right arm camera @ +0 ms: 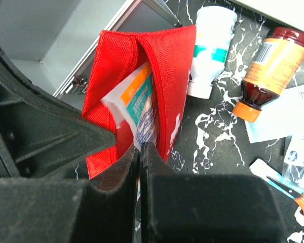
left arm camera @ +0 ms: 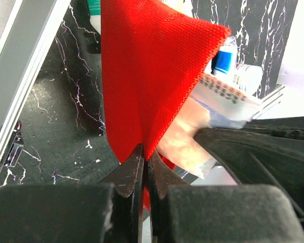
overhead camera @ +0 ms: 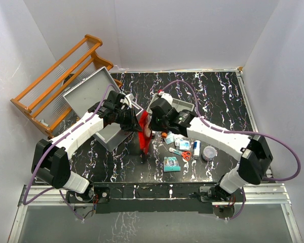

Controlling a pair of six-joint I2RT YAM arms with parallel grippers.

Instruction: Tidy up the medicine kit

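The medicine kit [overhead camera: 87,91], a grey metal case, lies open at the left with its lid raised toward the back; its inside also shows in the right wrist view [right arm camera: 45,35]. A red fabric pouch [overhead camera: 145,132] hangs open between both grippers, just right of the case. My left gripper [left arm camera: 146,158] is shut on the pouch's red fabric [left arm camera: 152,76]. My right gripper [right arm camera: 141,148] is shut on a white printed packet [right arm camera: 140,98] that sits in the pouch's open mouth [right arm camera: 167,66].
A shallow grey tray [overhead camera: 185,105] lies behind the right arm. A white bottle [right arm camera: 211,48], a brown bottle [right arm camera: 271,61], scissors [overhead camera: 184,154], a teal box [overhead camera: 171,163] and a round container [overhead camera: 209,152] lie at the right. A wooden rack [overhead camera: 55,83] stands at the back left.
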